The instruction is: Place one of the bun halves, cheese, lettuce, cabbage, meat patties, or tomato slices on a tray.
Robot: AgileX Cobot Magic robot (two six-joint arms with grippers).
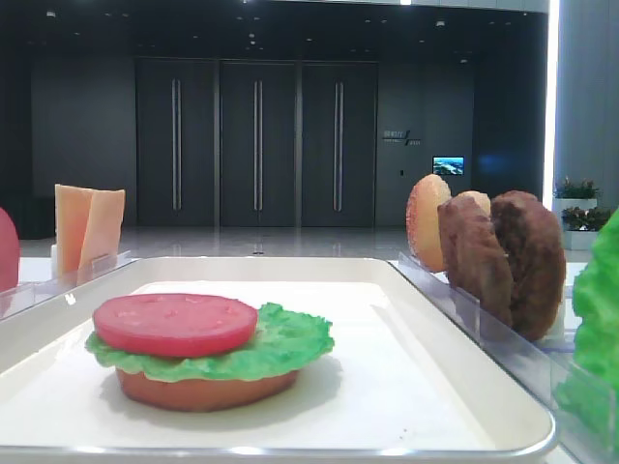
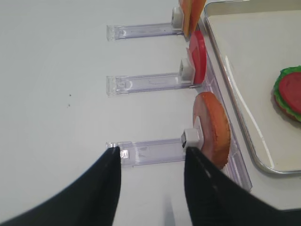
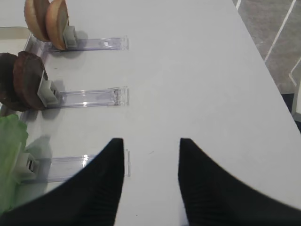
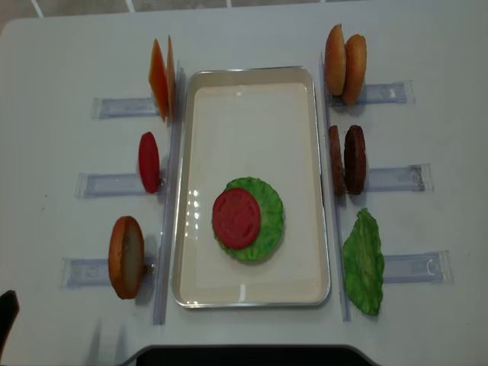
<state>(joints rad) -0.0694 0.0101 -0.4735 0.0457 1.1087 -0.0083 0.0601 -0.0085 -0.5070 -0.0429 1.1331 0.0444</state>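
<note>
The tray (image 4: 252, 293) on the counter (image 4: 252, 34) holds a bun half (image 1: 203, 389) under lettuce (image 4: 268, 217) and a tomato slice (image 4: 235, 217), while the left claw (image 2: 150, 157) and right claw (image 3: 150, 146) hover partly open, holding nothing, beside clear holders (image 2: 150, 151).

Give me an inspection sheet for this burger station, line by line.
Surface: white table, bare beyond the holders.
Job's things: tray holds a bun half, lettuce, tomato slice, stacked. Cheese, a tomato slice, a bun stand left; buns, patties, lettuce leaf right.
Clutter: nothing seen.
Grippers: left pincer and right pincer open, empty.
Cables: nothing seen.
Surroundings: dark doors.
</note>
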